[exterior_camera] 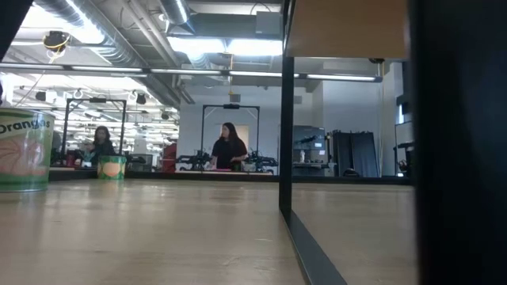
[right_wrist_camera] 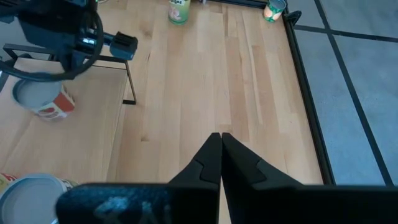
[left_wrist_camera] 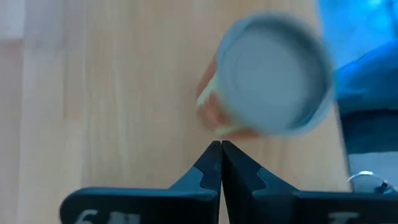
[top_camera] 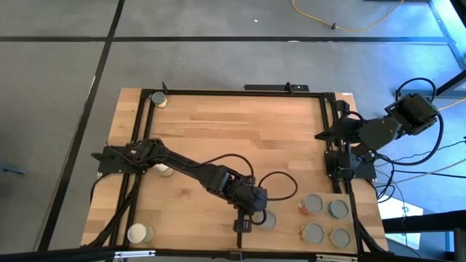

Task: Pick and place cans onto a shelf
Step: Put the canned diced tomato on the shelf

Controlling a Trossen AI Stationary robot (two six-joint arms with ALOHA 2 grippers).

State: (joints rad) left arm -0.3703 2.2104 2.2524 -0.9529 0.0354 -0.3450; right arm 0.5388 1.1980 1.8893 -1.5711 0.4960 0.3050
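Your left gripper [top_camera: 246,220] sits well above the near middle of the table [top_camera: 240,131], its arm stretched out from the left edge. Fingers [left_wrist_camera: 211,163] pressed together, clenched on nothing. A grey-topped can [top_camera: 268,218] with reddish sides stands just to its right; in the left wrist view that can [left_wrist_camera: 272,74] lies just beyond the fingertips, not between them, blurred.

Your right gripper [right_wrist_camera: 221,144] waits at the right edge of the table, arm folded back over the frame. Its fingers also meet tip to tip, empty.

Four more cans cluster at the near right corner: one red-sided [top_camera: 311,204], one beside it [top_camera: 338,209], two nearer the edge [top_camera: 314,233] and [top_camera: 339,237]. A cream-topped can [top_camera: 139,233] stands at the near left corner. Another can [top_camera: 159,98] stands at the far left corner, and one [top_camera: 163,169] is half hidden under the left arm.

The shelf [right_wrist_camera: 68,134] shows in the right wrist view as a light-wood panel with a thin black strip along one side; a red-sided can [right_wrist_camera: 42,99] stands on it.

Two people [exterior_camera: 230,146] stand far behind in the low view.
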